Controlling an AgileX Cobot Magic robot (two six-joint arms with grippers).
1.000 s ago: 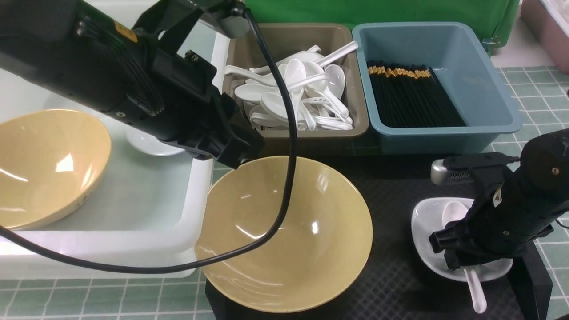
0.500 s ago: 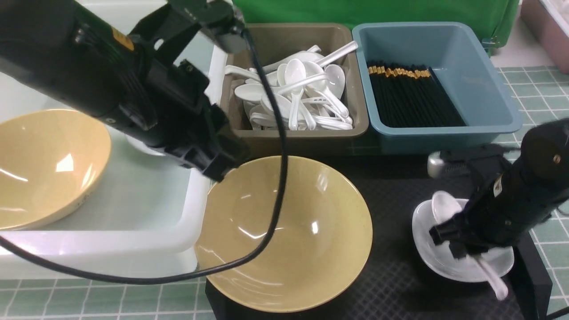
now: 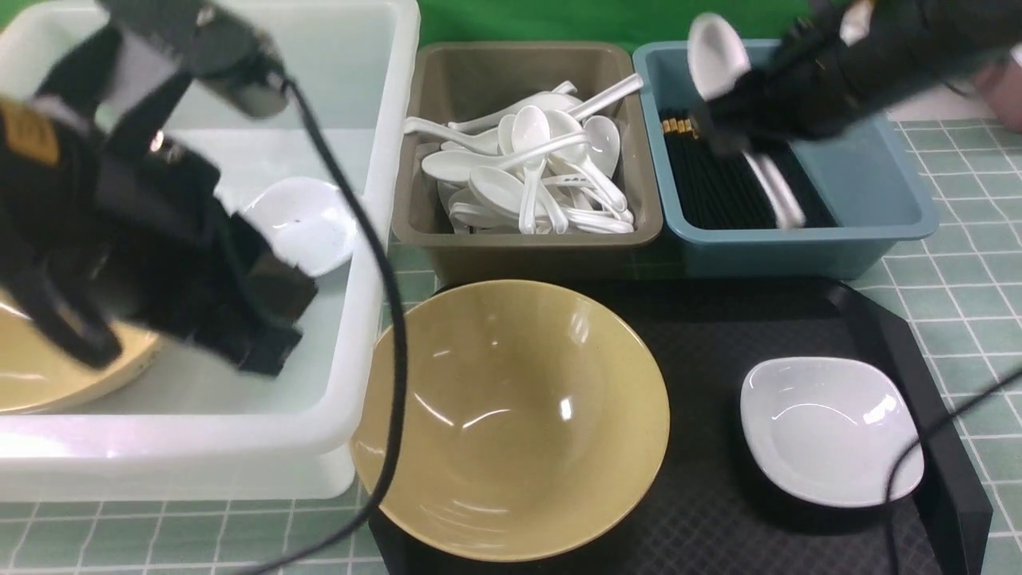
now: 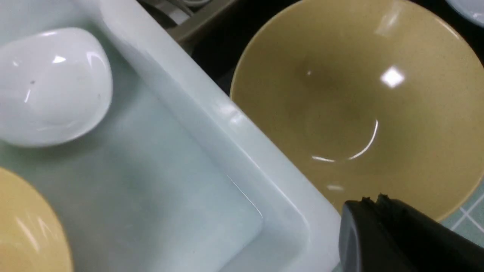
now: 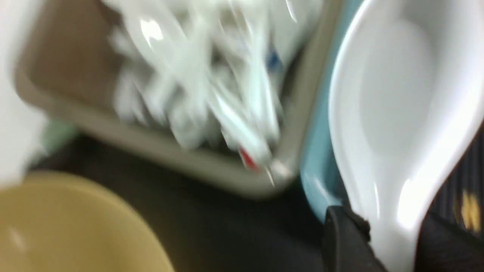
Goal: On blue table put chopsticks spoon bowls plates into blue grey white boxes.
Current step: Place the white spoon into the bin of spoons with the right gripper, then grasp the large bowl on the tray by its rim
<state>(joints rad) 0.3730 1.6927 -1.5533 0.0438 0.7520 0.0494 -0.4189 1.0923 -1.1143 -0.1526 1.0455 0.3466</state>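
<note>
My right gripper [image 3: 742, 112] [image 5: 393, 245] is shut on a white spoon [image 3: 713, 52] [image 5: 397, 94], held in the air over the blue box [image 3: 878, 176] where black chopsticks [image 3: 718, 192] lie. The grey box [image 3: 447, 88] beside it holds several spoons. One yellow bowl [image 3: 511, 415] [image 4: 351, 98] and a white plate [image 3: 830, 427] sit on the black tray. Inside the white box [image 3: 351, 319] are another bowl [image 3: 48, 375] and a plate [image 3: 299, 224] [image 4: 49, 87]. My left gripper [image 3: 267, 351] [image 4: 372, 200] hangs shut and empty over that box's near right corner.
The black tray [image 3: 718, 335] lies on the blue table [image 3: 958, 263] in front of the grey and blue boxes. A black cable [image 3: 391, 335] from my left arm droops across the white box's rim and the bowl's left edge.
My right gripper shut on the spoon in the tray's plate, lifted it and carried it up over the blue box. My left arm swung away from the bowl, leftward over the white box.
</note>
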